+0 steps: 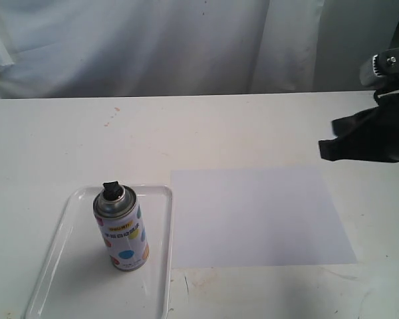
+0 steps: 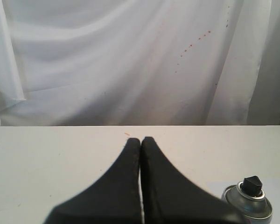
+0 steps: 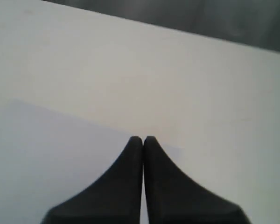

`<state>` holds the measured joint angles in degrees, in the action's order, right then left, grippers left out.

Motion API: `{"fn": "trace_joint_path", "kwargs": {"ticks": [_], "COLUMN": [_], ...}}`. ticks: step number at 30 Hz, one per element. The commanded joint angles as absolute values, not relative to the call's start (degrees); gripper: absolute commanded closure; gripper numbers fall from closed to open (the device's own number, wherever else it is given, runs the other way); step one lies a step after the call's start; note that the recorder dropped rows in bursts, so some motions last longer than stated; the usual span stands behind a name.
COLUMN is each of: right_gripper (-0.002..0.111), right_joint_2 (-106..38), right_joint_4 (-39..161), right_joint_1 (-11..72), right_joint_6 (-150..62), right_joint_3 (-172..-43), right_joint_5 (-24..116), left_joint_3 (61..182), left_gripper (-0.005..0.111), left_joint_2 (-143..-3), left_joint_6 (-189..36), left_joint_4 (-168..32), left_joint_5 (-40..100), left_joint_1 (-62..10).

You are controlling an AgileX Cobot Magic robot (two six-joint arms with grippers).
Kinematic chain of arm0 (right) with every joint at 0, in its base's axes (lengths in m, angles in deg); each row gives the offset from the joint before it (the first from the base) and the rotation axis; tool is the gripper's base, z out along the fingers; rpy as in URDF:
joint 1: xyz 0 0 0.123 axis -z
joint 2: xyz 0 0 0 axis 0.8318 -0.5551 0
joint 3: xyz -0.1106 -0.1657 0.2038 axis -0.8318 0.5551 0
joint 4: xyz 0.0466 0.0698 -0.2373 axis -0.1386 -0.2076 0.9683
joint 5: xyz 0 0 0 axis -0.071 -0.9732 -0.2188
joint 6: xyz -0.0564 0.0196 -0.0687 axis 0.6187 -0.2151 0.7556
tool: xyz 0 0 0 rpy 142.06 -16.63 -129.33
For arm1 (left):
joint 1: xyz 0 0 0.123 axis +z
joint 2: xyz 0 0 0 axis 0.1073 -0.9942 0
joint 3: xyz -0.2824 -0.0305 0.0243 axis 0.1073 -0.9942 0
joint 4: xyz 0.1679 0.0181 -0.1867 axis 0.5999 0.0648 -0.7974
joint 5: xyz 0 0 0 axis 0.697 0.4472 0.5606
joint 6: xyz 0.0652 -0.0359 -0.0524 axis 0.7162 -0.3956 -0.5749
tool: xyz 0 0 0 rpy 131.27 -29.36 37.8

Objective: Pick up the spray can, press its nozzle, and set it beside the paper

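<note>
- White table [image 1: 253,126] fills most of the exterior view, with pale cloth [image 1: 153,46] hanging along its far side; we see that cloth in the left wrist view too, and blurred in the right wrist view.
- Next comes the paper [image 1: 259,216], lying flat right of the middle. The right wrist view shows part of it under the fingertips.
- Clear plastic makes up the tray [image 1: 60,229] at the near left, its right rim just beside the paper's left edge; we cannot tell whether they touch. Only the exterior view shows it.
- Of the right arm we see the black right gripper [image 1: 329,139] reaching in from the far right, held above the paper's far right corner. Its wrist view shows the jaws pressed together, holding nothing.
- We find the left gripper [image 2: 141,140] only in its own wrist view, levelled toward the cloth, jaws likewise pressed together and holding nothing.
- Upright in the tray stands the spray can [image 1: 122,232], touched by neither gripper. The left wrist view catches only its silver top, just beside the fingers.
- Smallest is the black nozzle [image 1: 111,190] on the can's dome.
</note>
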<state>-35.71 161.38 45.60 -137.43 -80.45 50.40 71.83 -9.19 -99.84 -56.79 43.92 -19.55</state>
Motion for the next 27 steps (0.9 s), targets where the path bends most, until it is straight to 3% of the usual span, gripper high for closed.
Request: {"fn": "trace_joint_path", "kwargs": {"ticks": [1, 2, 9, 12, 15, 20, 27], "right_gripper": [0.108, 0.108, 0.108, 0.108, 0.108, 0.108, 0.108], "right_joint_2": [-39.33, -43.14, -44.89, -44.75, -44.28, -34.68, -14.94], "right_joint_4": [145.92, 129.97, 76.57, 45.59, 28.65, 10.66, -1.05], "right_joint_1": [42.73, 42.41, 44.31, 48.73, 54.36, 62.95, 63.88], "right_joint_6": [-106.35, -85.00, -39.59, -12.43, -3.04, 6.49, 11.20], "right_joint_3": [-81.01, -84.67, -96.73, -97.58, -96.81, -87.39, -70.68], "right_joint_5": [17.91, 8.11, 7.40, 0.18, -0.19, 16.83, 40.87], "left_joint_3": [71.64, 71.64, 71.64, 71.64, 71.64, 71.64, 71.64], "left_gripper": [0.107, 0.107, 0.107, 0.107, 0.107, 0.107, 0.107], "left_joint_2": [-8.90, -8.90, -8.90, -8.90, -8.90, -8.90, -8.90], "left_joint_6": [-99.66, -99.66, -99.49, -99.49, -99.49, -99.62, -99.62], "left_joint_4": [-56.60, -56.60, -55.52, -55.52, -55.52, -55.52, -55.52], "left_joint_5": [43.10, 43.10, 43.02, 43.02, 43.02, 43.02, 43.02], "left_joint_1": [-19.43, -19.43, -19.43, -19.43, -19.43, -19.43, -19.43]}}
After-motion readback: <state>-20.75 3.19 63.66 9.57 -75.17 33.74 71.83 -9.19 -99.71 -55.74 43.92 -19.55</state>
